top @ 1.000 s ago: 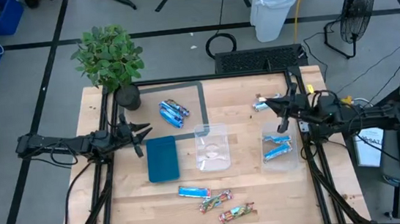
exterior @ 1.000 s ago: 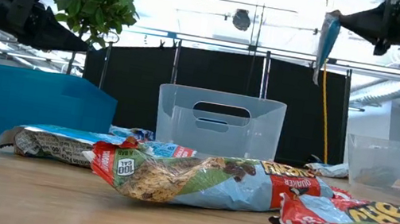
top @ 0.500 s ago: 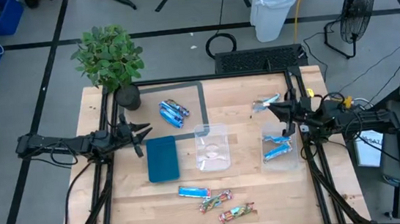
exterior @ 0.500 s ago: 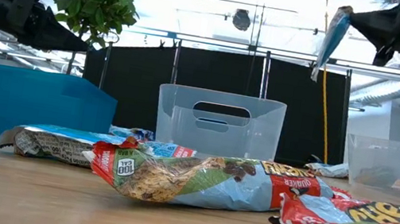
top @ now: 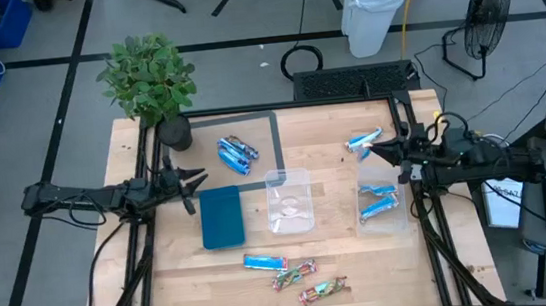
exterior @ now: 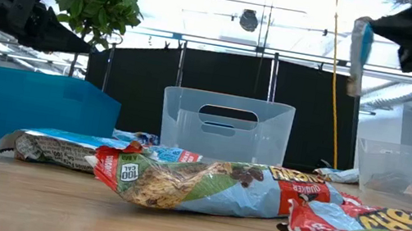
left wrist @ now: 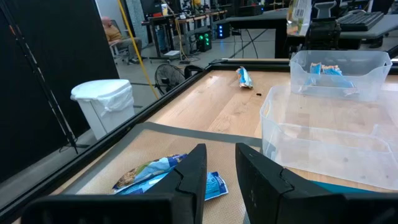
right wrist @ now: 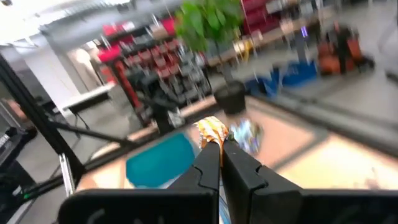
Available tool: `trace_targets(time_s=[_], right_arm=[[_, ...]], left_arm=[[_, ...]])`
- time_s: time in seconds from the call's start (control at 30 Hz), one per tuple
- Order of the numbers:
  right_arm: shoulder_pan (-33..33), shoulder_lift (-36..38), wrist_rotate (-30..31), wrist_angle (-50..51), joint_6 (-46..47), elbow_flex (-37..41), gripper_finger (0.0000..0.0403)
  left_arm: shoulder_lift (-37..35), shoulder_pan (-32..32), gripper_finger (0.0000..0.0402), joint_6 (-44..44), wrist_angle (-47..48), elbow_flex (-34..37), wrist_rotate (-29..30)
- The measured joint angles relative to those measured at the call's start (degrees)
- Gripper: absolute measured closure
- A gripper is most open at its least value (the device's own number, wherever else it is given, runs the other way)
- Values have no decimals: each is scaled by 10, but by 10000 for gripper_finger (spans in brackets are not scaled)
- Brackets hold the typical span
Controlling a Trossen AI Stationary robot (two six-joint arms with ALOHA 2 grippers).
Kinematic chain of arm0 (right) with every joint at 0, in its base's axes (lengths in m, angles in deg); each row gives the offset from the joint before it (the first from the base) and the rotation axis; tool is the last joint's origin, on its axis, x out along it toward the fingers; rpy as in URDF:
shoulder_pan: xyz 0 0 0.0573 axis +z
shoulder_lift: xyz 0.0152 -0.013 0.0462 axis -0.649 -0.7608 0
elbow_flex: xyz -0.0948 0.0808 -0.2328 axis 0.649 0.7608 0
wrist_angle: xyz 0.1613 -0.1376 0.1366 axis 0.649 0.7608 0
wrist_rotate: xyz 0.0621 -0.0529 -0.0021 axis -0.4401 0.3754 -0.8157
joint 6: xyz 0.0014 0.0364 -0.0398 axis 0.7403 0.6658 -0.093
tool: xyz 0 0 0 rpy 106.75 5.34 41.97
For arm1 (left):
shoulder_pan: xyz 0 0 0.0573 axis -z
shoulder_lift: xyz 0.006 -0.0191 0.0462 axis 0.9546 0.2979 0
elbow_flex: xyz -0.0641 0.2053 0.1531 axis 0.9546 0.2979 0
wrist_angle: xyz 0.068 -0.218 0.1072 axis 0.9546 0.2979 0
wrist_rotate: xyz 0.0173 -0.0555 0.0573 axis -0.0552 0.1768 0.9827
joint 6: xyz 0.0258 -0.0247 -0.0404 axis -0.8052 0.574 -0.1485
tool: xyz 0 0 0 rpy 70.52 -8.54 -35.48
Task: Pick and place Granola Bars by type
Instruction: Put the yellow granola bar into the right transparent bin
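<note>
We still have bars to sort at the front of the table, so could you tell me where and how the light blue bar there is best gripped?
Grip the light blue bar across its narrow middle, coming straight down from above. It lies flat on the table, long axis roughly left to right, so the fingers should close front to back. The multicoloured bar sits close at its right end, so keep off that end.

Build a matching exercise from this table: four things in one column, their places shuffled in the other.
1. dark blue bars
2. red/green bars
3. light blue bar highest in the low view
4. teal tray

A. beside the left gripper
B. hanging from the right gripper
C. on the grey-edged mat by the plant
D. by the table edge farthest from the plant

Pairs: 1-C, 2-D, 3-B, 4-A
</note>
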Motion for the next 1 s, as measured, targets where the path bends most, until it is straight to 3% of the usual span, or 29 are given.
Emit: trace_targets(time_s=[0.13, 0.23, 0.67, 1.0], right_arm=[[0, -13, -2, 141, 63, -57, 403], [0, -25, -12, 190, 99, -73, 403], [0, -143, -149, 230, 178, -73, 403], [0, -213, -163, 265, 184, -73, 403]], left_arm=[[0, 0, 309, 0, 0, 0, 0], [0, 0, 309, 0, 0, 0, 0], [0, 0, 309, 0, 0, 0, 0], [0, 0, 309, 0, 0, 0, 0]])
